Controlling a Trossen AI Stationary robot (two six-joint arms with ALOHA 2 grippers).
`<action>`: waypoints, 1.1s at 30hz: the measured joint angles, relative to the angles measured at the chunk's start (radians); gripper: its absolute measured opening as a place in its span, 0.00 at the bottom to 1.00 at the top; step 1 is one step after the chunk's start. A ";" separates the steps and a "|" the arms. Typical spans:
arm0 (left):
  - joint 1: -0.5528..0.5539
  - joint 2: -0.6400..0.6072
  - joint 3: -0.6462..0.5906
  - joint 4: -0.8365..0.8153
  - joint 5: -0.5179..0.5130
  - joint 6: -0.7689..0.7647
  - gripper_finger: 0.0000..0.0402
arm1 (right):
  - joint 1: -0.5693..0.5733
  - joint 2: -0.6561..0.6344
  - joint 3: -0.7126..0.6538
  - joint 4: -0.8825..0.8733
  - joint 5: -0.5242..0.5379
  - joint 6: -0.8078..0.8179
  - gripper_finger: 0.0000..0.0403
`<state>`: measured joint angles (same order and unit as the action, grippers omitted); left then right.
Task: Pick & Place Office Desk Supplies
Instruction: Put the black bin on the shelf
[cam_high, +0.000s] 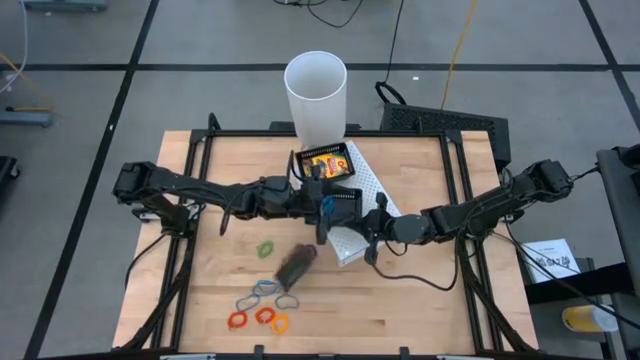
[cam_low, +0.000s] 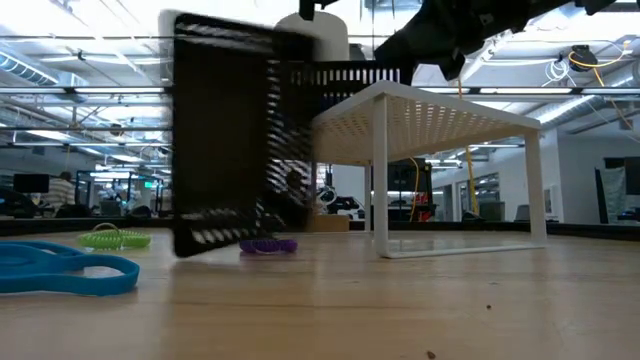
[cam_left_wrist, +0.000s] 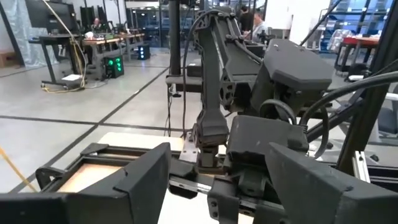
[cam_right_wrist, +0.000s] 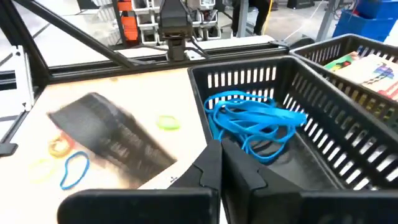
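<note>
Blue rubber bands (cam_right_wrist: 254, 122) lie in a black mesh tray (cam_right_wrist: 311, 93), which stands on a white riser (cam_low: 430, 110). Crayon boxes (cam_high: 327, 162) fill a second black tray behind it. My left gripper (cam_high: 325, 208) hovers open and level over the tray, with nothing between its fingers (cam_left_wrist: 134, 180). My right gripper (cam_right_wrist: 221, 149) is shut at the tray's near corner. Loose bands lie on the wood: green (cam_high: 265, 248), blue and grey (cam_high: 256, 291), red and orange (cam_high: 262, 318). A black mesh holder (cam_high: 295, 265) shows blurred among them. My right gripper's shut fingertips (cam_right_wrist: 211, 158) stand right at the tray's near corner wall (cam_right_wrist: 208, 127), coming level from the table's right. Whether they touch the wall, I cannot tell. They hold nothing.
A tall white cup (cam_high: 316, 95) stands at the table's far edge behind the tray. In the low view the black mesh holder (cam_low: 230, 140) rises in front of the riser, with blue (cam_low: 60, 268), green (cam_low: 115, 238) and purple (cam_low: 268, 245) bands around it.
</note>
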<state>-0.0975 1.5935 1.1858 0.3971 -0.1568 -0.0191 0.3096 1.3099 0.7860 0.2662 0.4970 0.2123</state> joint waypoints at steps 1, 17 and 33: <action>0.000 -0.007 0.000 -0.006 0.000 0.008 0.66 | 0.000 0.000 0.000 0.002 0.000 -0.012 0.00; -0.111 -0.344 0.003 -0.873 -0.136 -0.231 0.65 | 0.058 -0.122 -0.002 0.022 -0.004 -0.257 0.00; -0.672 -0.333 -0.229 -1.153 -0.150 -1.333 0.65 | 0.118 -0.145 -0.002 0.018 -0.004 -0.307 0.04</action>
<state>-0.7691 1.2607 0.9573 -0.7562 -0.3073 -1.3519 0.4280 1.1648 0.7841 0.2842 0.4927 -0.0950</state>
